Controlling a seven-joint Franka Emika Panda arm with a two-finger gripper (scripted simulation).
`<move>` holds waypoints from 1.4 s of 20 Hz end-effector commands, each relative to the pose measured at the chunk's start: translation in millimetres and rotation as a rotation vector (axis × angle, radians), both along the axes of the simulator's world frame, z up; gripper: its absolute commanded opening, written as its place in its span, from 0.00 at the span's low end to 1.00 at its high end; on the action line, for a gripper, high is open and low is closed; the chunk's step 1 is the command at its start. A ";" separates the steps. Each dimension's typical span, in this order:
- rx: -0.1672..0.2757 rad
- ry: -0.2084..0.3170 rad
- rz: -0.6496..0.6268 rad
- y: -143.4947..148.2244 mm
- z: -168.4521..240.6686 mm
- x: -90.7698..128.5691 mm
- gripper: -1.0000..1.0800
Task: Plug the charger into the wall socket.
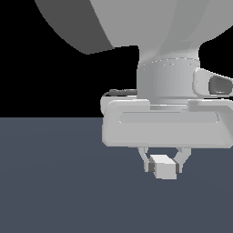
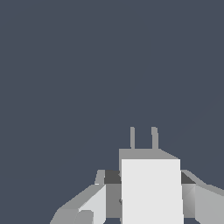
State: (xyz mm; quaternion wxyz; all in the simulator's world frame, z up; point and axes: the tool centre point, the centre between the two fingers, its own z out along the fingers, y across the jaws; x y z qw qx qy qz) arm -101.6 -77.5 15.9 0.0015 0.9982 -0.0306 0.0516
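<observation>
The charger (image 1: 163, 167) is a small whitish-grey block held between my gripper (image 1: 164, 164) fingers below the big grey hand, above the dark blue-grey floor. In the wrist view the charger (image 2: 151, 190) fills the space between the two fingers (image 2: 87, 205), and two thin grey prongs (image 2: 143, 138) stick out from its far end. The gripper is shut on the charger. The wall socket is out of view in both frames.
The arm's large grey wrist and hand body (image 1: 166, 95) fill the exterior view's upper right. The flat dark blue-grey floor (image 1: 54, 182) spreads below; black background lies above it.
</observation>
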 end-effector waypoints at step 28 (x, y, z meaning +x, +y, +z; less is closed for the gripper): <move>-0.001 -0.001 -0.061 77.3 83.7 104.3 0.00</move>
